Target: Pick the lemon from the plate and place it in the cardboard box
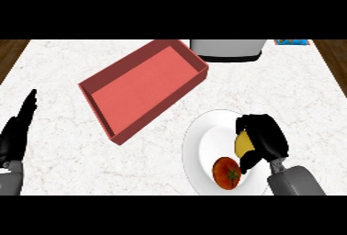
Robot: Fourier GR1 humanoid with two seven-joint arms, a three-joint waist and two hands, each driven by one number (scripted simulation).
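Observation:
A white plate (203,142) lies at the lower right of the counter. On it a yellow lemon (242,143) is mostly covered by my right hand (266,135), whose fingers and thumb curl round it. A red tomato (226,172) rests on the plate just below the lemon, beside the thumb. The box (146,87) is a shallow reddish tray lying aslant at the centre, up and left of the plate, with nothing inside. My left hand (17,133) stays open at the left edge, fingers pointing up.
A grey and white appliance (227,49) stands at the back edge behind the box's far corner. A small blue item (293,42) shows at the back right. Wooden floor borders the counter on both sides.

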